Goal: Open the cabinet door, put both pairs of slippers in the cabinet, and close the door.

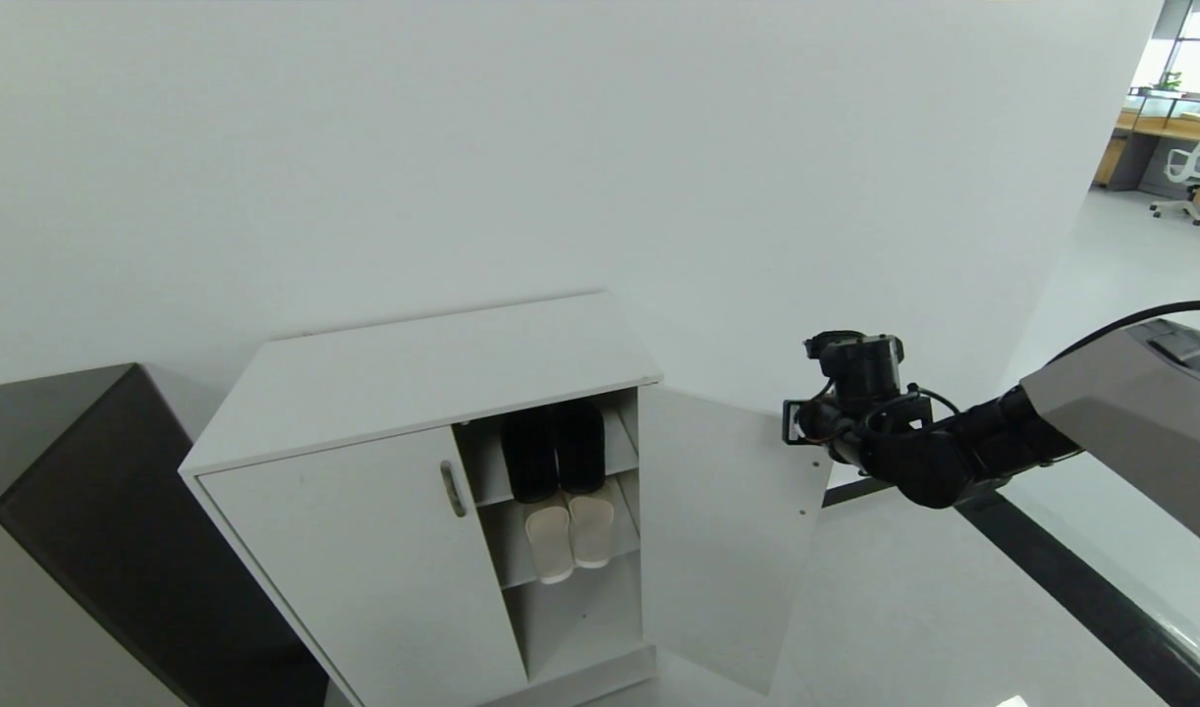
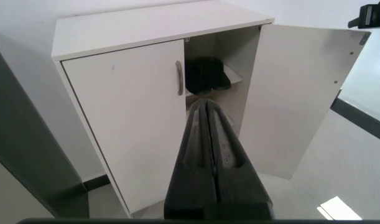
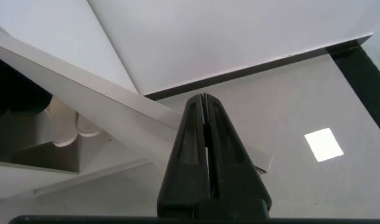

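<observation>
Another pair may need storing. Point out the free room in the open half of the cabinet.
Free: the bottom compartment, under the shelf with the white slippers, and the cabinet top. Crowded: that shelf, and the one above it with the black slippers.

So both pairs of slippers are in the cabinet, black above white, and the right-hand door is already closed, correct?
No. The right-hand door stands wide open in the head view, with the right gripper near its upper outer corner. The rest holds: the black slippers sit on the shelf above the white slippers inside the cabinet.
</observation>
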Motion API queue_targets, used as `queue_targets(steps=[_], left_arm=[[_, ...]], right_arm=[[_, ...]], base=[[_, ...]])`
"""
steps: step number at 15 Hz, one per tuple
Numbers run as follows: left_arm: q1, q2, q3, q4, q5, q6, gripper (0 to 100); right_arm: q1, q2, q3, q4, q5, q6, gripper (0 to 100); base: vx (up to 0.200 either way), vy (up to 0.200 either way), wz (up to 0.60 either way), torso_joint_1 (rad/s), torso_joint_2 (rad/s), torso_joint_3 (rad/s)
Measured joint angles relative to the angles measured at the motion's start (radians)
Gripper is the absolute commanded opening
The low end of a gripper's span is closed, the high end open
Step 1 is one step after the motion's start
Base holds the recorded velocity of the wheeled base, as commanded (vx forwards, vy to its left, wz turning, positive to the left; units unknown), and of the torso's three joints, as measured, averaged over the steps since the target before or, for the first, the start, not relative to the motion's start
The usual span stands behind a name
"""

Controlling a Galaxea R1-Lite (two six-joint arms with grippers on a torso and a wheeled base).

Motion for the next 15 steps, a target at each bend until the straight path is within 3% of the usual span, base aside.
queue_targets(steps=[5, 11, 15], left_arm=[[0.0, 0.0, 0.0, 0.0, -0.001, 0.001, 0], [0.0, 0.0, 0.0, 0.0, 0.0, 0.001, 0], [0.0, 0.0, 0.0, 0.0, 0.0, 0.001, 0]], right_arm=[[0.04, -0.011, 0.047, -0.01, -0.001, 0.008, 0], [0.197, -0.134, 0.203, -0.023, 0.02, 0.022, 0], [0.26, -0.249, 0.348, -0.117, 0.16, 0.003, 0]], base=[[0.0, 0.0, 0.0, 0.0, 0.0, 0.0], [0.0, 0.0, 0.0, 0.0, 0.0, 0.0], [0.0, 0.0, 0.0, 0.0, 0.0, 0.0]])
